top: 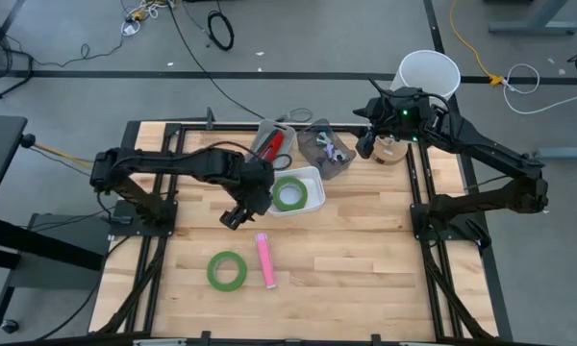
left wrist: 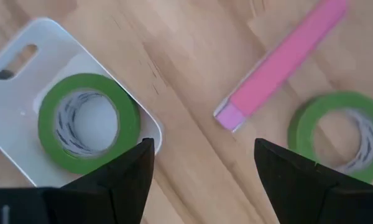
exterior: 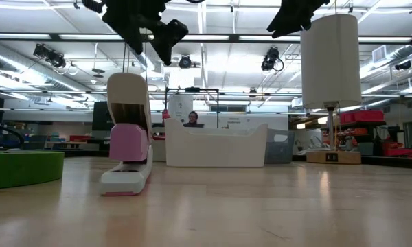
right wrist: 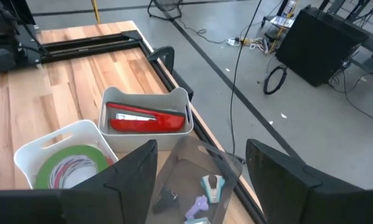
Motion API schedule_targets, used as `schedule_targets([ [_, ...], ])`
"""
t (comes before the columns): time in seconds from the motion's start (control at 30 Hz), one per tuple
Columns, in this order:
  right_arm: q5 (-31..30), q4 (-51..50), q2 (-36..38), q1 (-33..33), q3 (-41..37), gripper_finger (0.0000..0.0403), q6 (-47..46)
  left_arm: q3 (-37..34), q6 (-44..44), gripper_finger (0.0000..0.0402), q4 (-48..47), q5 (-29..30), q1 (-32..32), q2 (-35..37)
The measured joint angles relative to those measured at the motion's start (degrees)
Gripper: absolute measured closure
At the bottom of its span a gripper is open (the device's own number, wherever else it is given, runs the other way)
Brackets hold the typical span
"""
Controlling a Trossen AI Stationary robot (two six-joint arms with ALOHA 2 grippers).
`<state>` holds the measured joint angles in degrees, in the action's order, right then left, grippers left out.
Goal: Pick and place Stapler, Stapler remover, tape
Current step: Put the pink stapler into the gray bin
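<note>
- Tape rolls lie in two places: one green roll (top: 288,194) sits inside the white bin (top: 314,182) near the table's middle, and a second green roll (top: 227,271) lies flat on the bare wood nearer the front edge.
- Just beside that loose roll lies a pink stapler (top: 265,259); the two do not touch.
- No brand name or readable writing shows on the tape, stapler or bins in any view.
- The left gripper (top: 235,215) hangs above the table just beside the white bin, its fingers spread wide and holding nothing; its wrist view looks down between both fingers at the binned roll (left wrist: 88,121), the stapler (left wrist: 280,59) and the loose roll (left wrist: 343,129).
- The right gripper (top: 367,144) is raised over the far right part of the table, fingers also spread wide and empty.
- Only the right wrist view shows clearly a red stapler (right wrist: 148,117) in a grey bin (right wrist: 181,99) and small purple and teal staple removers (right wrist: 205,194) in a clear bin (right wrist: 227,165).
- The low view alone shows the pink stapler (exterior: 129,134) standing open like a hinge, and a person (exterior: 192,119) behind a counter in the room beyond.
- A white cylinder (top: 429,72) stands past the table's far right corner.
</note>
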<state>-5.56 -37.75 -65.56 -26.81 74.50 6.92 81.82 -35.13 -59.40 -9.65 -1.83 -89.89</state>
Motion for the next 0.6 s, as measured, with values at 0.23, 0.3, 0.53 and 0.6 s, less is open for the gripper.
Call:
schedule_targets([
  [0.23,0.45,-0.08,0.00,0.00,0.00,0.0158,1.04,0.04,-5.16,0.0122,-1.83,2.29,2.03,-1.11],
  [0.3,0.51,-0.08,0.00,0.00,-0.02,0.0158,1.46,0.01,-6.29,0.0122,-1.82,2.58,2.54,-1.30],
  [0.53,0.61,-0.06,0.00,0.00,0.00,0.0158,1.55,0.00,-6.54,0.0122,-1.05,2.57,4.34,-1.29],
  [0.6,0.61,-0.05,0.00,0.00,0.00,0.0158,1.54,0.00,-6.72,0.0122,-1.04,2.55,4.79,-1.29],
])
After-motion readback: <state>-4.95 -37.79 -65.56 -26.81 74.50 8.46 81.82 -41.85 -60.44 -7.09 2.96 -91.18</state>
